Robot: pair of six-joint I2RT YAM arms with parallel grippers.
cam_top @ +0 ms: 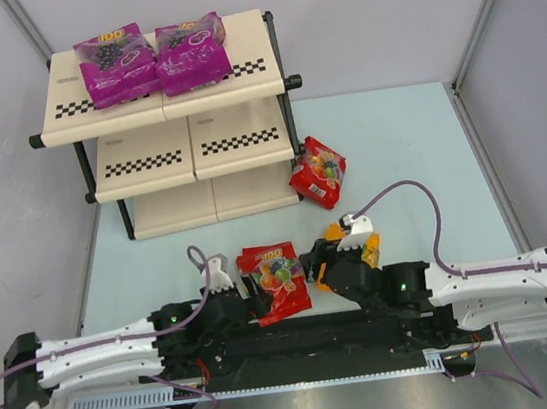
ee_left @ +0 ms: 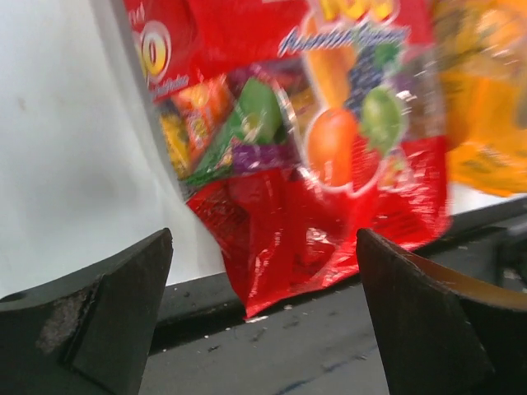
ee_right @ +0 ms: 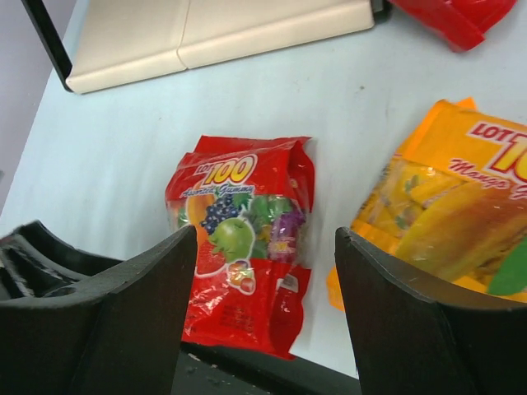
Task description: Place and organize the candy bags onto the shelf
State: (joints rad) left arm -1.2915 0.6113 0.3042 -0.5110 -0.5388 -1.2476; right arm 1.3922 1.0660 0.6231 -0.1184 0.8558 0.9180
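The left gripper [ee_left: 263, 247] stands with its fingers spread wide and nothing between them. Just ahead of it, at 12 o'clock in its wrist view, lies a red candy bag [ee_left: 305, 156] on the table [cam_top: 397, 148]. The bag's near edge laps onto the black rail [cam_top: 301, 337] at the arms' bases.

The right gripper [ee_right: 266, 239] also has its fingers apart and holds nothing. In its wrist view the same red candy bag lies flat at 12 o'clock, and an orange candy bag [ee_right: 445, 214] lies at 2 o'clock, beside the right finger.

From above, the red candy bag sits between the two grippers, and the orange one is partly hidden under the right gripper. At 12 o'clock from the right gripper, a second red candy bag [cam_top: 317, 170] rests by the lower right corner of the shelf [cam_top: 139, 141]. The shelf stands at 11 o'clock on the table. Two purple candy bags [cam_top: 117, 64] lie side by side on its top tier, touching.
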